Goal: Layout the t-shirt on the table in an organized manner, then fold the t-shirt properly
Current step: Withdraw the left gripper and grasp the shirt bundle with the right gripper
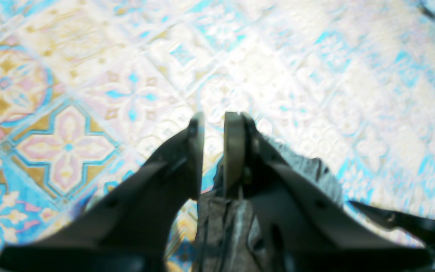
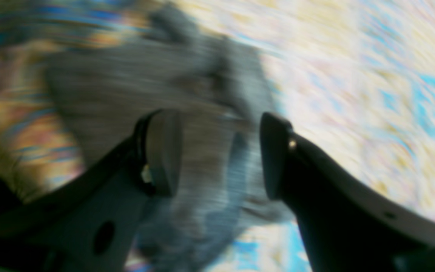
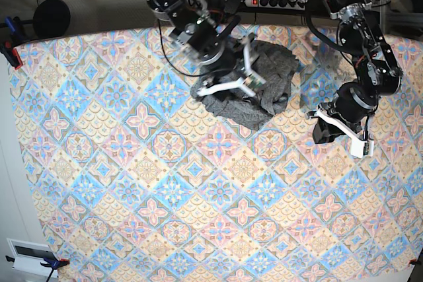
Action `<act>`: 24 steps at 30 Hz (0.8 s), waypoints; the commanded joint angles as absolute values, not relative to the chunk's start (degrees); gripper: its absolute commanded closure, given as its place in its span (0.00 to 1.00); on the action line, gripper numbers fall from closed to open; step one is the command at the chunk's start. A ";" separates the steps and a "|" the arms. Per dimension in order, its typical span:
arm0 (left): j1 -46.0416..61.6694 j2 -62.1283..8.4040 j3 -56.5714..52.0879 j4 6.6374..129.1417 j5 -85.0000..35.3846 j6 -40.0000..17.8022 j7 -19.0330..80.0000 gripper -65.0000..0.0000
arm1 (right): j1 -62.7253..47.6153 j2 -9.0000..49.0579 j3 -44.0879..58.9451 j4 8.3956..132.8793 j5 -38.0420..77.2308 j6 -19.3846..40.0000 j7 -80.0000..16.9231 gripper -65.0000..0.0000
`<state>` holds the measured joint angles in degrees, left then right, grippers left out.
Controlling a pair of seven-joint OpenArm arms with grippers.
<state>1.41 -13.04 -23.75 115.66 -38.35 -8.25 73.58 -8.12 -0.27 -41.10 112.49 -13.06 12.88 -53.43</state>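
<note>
Base view: evenly and brightly lit from above, sharp across the whole table (image 3: 132, 183); short soft shadows lie beside the arms; slight darkening at the top edge.

Left wrist view: strongly overexposed, the far table pattern washed to near white at centre and right; colours hold only at lower left; mild softness throughout, smeared corners at upper right.

Right wrist view: heavy streaked motion blur over everything; the t-shirt (image 2: 157, 87) reads as a grey smudge; the right gripper (image 2: 221, 151) is soft-edged.
</note>
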 commanded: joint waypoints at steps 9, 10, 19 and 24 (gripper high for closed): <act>2.42 -14.20 -24.13 116.53 -38.73 -8.40 72.13 0.86 | -5.93 -0.92 -51.12 113.63 -13.05 12.70 -52.00 0.52; 2.68 -14.20 -24.13 116.53 -38.73 -8.40 71.96 0.86 | -5.23 -0.92 -52.18 113.36 -13.05 12.70 -52.00 0.52; 3.82 -14.20 -24.31 116.44 -38.73 -8.40 71.87 0.86 | -3.30 -2.15 -53.67 111.96 -11.03 12.70 -48.48 0.52; 3.56 -15.34 -25.19 116.18 -38.73 -8.40 71.87 0.86 | -0.22 -3.03 -53.58 106.07 -0.84 12.70 -45.93 0.52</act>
